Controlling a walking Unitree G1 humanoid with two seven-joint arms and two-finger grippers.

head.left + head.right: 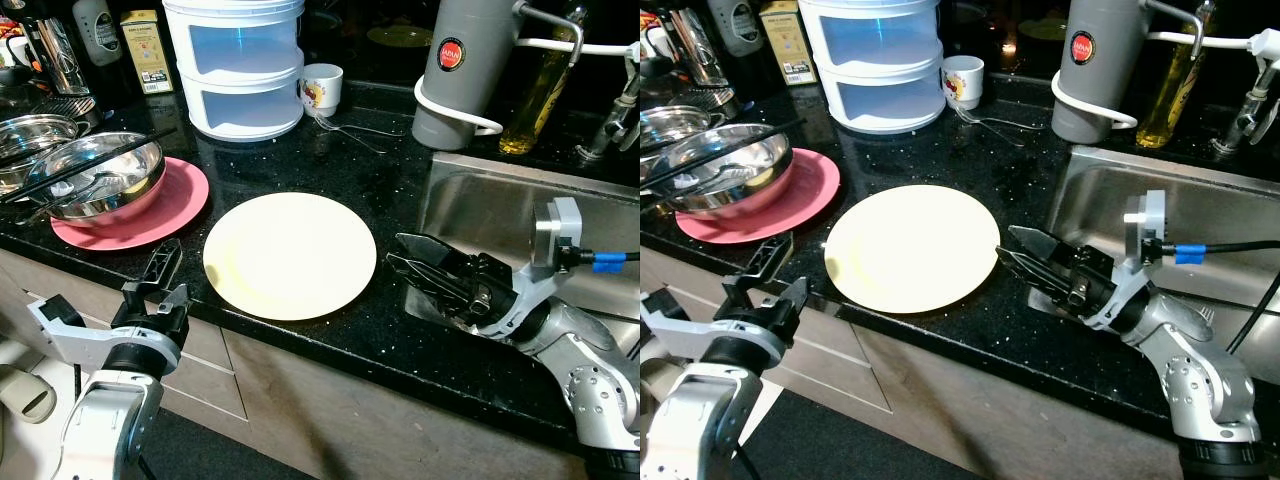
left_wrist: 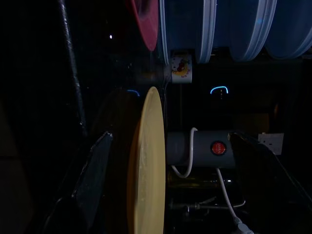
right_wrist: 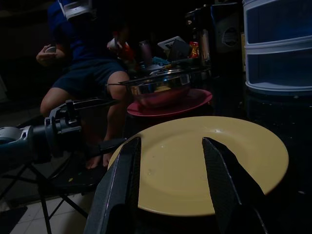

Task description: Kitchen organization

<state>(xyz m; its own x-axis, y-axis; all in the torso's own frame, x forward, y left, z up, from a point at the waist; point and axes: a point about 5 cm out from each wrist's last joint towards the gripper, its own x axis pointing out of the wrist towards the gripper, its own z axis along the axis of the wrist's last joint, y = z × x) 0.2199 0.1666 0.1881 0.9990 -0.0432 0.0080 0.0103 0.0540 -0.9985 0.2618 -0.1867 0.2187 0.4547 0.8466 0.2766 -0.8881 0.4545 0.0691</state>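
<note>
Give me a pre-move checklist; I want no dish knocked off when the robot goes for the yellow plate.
1. Right tool open, aimed at the yellow plate: ok.
2. Right tool touching the plate: not ok, a small gap remains.
3. Left tool open at the counter edge near the plate: ok.
4. Plate lies flat on the counter, top bare: ok.
5. Plate apart from the pink plate holding the steel bowl: ok.
6. Plate's near rim fully on the counter: ok.
</note>
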